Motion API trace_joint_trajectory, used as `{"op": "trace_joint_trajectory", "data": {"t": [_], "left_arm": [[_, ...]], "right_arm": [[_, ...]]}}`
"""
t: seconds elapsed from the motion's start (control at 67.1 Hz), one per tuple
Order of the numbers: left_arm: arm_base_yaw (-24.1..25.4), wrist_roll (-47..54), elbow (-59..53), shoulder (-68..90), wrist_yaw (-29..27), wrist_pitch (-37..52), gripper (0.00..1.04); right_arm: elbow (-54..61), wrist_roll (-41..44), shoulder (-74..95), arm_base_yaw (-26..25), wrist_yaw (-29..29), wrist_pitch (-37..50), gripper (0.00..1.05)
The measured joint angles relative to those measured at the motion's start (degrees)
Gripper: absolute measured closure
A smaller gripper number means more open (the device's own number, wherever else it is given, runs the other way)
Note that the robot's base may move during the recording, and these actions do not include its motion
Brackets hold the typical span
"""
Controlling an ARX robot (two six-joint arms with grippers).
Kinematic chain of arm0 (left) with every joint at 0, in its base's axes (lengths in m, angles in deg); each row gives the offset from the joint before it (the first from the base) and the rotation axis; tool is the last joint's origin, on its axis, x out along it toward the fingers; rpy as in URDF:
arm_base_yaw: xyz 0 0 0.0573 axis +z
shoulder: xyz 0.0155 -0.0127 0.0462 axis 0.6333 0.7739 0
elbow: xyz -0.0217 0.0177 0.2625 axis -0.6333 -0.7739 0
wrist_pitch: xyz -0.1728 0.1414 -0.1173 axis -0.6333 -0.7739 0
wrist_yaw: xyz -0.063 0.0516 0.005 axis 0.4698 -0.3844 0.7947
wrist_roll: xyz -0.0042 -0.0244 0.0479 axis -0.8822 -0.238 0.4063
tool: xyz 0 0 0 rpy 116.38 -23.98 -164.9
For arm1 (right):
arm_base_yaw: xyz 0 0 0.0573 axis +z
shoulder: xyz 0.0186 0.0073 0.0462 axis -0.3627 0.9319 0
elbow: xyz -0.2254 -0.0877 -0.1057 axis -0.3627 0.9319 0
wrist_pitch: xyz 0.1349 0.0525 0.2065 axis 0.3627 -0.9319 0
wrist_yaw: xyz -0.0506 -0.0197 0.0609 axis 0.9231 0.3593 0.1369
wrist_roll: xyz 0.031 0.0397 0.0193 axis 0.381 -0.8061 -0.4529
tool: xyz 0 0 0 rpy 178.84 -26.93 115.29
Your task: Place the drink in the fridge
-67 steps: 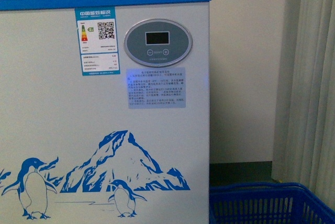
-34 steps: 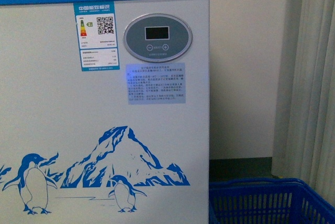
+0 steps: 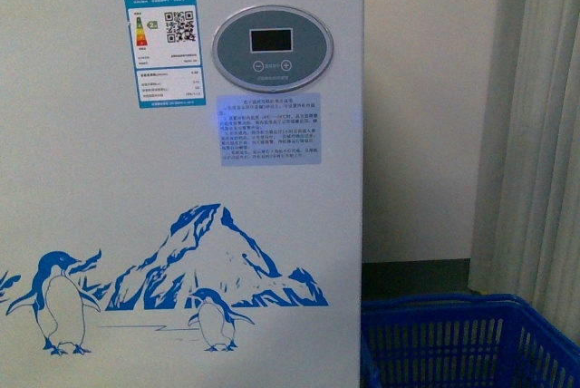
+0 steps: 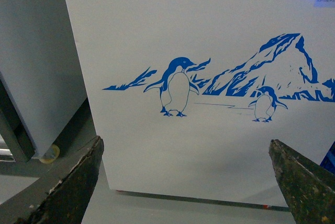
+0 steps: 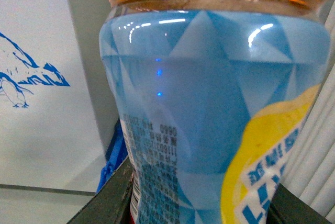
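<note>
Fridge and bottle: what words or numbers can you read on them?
"中国能效标识": heading of the energy label on the fridge.
"−" and "+": on the display, under its screen.
Text on the notice: too small to read.
Print on the bottle: blurred, cut off.

Even indoor light, soft grainy focus — white glare streaks on drink (image 5: 214, 103).

Setting: a small shop or mock retail corner. Evidence: a white chest fridge (image 3: 181, 179) with a blue rim and penguin graphic fills the left and centre of the front view. It carries an energy label (image 3: 164, 46) at upper left. A blue plastic shopping basket (image 3: 453, 343) stands at lower right, below a plain wall (image 3: 426, 89) and curtain (image 3: 544, 134).
</note>
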Motion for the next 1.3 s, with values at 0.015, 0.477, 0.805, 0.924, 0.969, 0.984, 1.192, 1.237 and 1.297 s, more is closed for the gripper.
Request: {"op": "trace_joint_trajectory", "data": {"t": [0.015,0.477,0.805,0.924,0.969,0.984,1.192,1.237,1.297], "left_arm": [[0.0,0.0,0.0,0.0,0.0,0.0,0.08],[0.0,0.0,0.0,0.0,0.0,0.0,0.08],[0.0,0.0,0.0,0.0,0.0,0.0,0.08],[0.0,0.0,0.0,0.0,0.0,0.0,0.08],[0.0,0.0,0.0,0.0,0.0,0.0,0.08],[0.0,0.0,0.0,0.0,0.0,0.0,0.08],[0.0,0.0,0.0,0.0,0.0,0.0,0.08],[0.0,0.0,0.0,0.0,0.0,0.0,0.08],[0.0,0.0,0.0,0.0,0.0,0.0,0.08]], "right_arm": [[0.0,0.0,0.0,0.0,0.0,0.0,0.65],[0.0,0.0,0.0,0.0,0.0,0.0,0.65],[0.0,0.0,0.0,0.0,0.0,0.0,0.65],[0.0,-0.1,0.0,0.0,0.0,0.0,0.65],[0.0,-0.1,0.0,0.0,0.0,0.0,0.65],[0.0,-0.1,0.0,0.0,0.0,0.0,0.65],[0.0,-0.3,0.0,0.0,0.0,0.0,0.65],[0.0,-0.3,0.0,0.0,0.0,0.0,0.65],[0.0,-0.4,0.0,0.0,0.0,0.0,0.65]]}}
